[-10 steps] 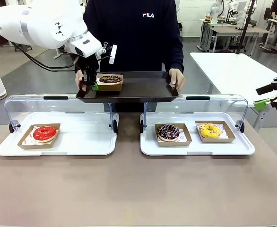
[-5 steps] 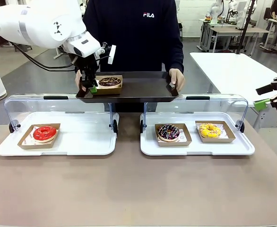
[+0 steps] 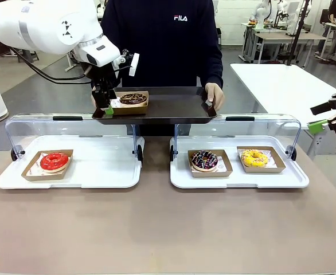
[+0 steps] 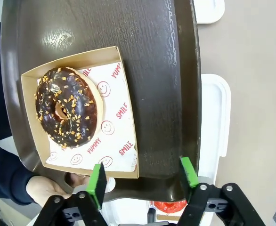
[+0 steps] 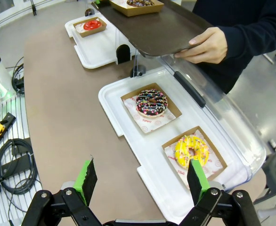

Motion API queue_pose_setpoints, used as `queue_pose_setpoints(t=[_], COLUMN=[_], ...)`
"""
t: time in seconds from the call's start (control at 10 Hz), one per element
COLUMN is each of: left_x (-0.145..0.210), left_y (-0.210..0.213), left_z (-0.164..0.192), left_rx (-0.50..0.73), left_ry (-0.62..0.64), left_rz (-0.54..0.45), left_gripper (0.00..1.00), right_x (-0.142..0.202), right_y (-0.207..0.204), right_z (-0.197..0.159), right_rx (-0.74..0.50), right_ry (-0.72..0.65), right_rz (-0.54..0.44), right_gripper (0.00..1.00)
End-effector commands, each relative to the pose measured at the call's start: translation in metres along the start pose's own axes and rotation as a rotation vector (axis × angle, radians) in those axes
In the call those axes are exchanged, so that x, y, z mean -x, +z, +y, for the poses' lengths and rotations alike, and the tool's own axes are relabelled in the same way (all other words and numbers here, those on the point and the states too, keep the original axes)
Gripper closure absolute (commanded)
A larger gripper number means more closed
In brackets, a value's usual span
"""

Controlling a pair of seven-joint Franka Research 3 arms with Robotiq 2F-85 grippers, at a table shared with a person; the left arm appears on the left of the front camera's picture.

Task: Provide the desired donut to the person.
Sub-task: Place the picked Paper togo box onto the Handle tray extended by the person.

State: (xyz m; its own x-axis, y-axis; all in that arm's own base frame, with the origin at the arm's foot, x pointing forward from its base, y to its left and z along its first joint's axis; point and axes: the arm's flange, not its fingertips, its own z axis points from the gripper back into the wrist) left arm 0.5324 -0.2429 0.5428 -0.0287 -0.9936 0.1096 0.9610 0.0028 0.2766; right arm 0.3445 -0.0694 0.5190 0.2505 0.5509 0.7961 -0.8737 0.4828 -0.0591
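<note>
Left gripper (image 4: pixel 143 175): jaws wide apart, empty, over the dark tray's (image 4: pixel 152 70) rim; one pad sits just beside the cardboard box (image 4: pixel 121 141), contact not determinable. Chocolate donut (image 4: pixel 66 109) sits in that box on the tray, which the person (image 3: pixel 162 40) holds. Right gripper (image 5: pixel 140 181): spread, empty.

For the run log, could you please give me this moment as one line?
left pincer: open by box | chocolate donut: in box, on tray held by person | right pincer: open, away from tray

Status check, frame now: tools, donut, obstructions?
Left tool open at edge of dark brown tray. Right tool open, off right. Chocolate nut-sprinkled donut in cardboard box on tray, person holding it.
</note>
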Motion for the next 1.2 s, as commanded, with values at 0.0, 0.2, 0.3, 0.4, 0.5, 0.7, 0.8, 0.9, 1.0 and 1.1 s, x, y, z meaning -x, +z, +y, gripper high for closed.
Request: queue_pose_setpoints(t=[0.0, 0.2, 0.3, 0.4, 0.5, 0.7, 0.8, 0.9, 1.0, 1.1], left_x=[0.002, 0.001, 0.001, 0.002, 0.004, -0.002, -0.002, -0.002, -0.002, -0.002], left_y=[0.005, 0.011, 0.014, 0.016, 0.020, 0.008, 0.008, 0.008, 0.008, 0.008], left_z=[0.000, 0.001, 0.001, 0.001, -0.007, -0.001, -0.001, -0.001, -0.001, -0.001], left_rx=[0.018, 0.036, 0.043, 0.079, 0.147, 0.036, 0.036, 0.036, 0.036, 0.036], left_ry=[-0.009, -0.013, -0.014, -0.006, -0.012, 0.004, 0.004, 0.004, 0.004, 0.004], left_rz=[-0.003, -0.017, -0.021, -0.027, -0.040, -0.004, -0.004, -0.004, -0.004, -0.004], left_gripper=[0.00, 0.00, 0.00, 0.00, 0.00, 0.00, 0.00, 0.00, 0.00, 0.00], right_x=[0.001, 0.001, 0.001, 0.001, 0.001, 0.001, 0.001, 0.001, 0.001, 0.001], right_y=[-0.002, -0.002, -0.002, -0.002, -0.002, -0.002, -0.002, -0.002, -0.002, -0.002], right_z=[-0.002, -0.002, -0.002, -0.002, -0.002, -0.002, -0.002, -0.002, -0.002, -0.002], right_rx=[-0.006, -0.006, -0.006, -0.006, -0.006, -0.006, -0.006, -0.006, -0.006, -0.006], right_ry=[0.011, 0.011, 0.011, 0.011, 0.011, 0.011, 0.011, 0.011, 0.011, 0.011], right_rz=[-0.032, -0.032, -0.032, -0.032, -0.032, -0.032, -0.032, -0.032, -0.032, -0.032], right_gripper=[0.00, 0.00, 0.00, 0.00, 0.00, 0.00, 0.00, 0.00, 0.00, 0.00])
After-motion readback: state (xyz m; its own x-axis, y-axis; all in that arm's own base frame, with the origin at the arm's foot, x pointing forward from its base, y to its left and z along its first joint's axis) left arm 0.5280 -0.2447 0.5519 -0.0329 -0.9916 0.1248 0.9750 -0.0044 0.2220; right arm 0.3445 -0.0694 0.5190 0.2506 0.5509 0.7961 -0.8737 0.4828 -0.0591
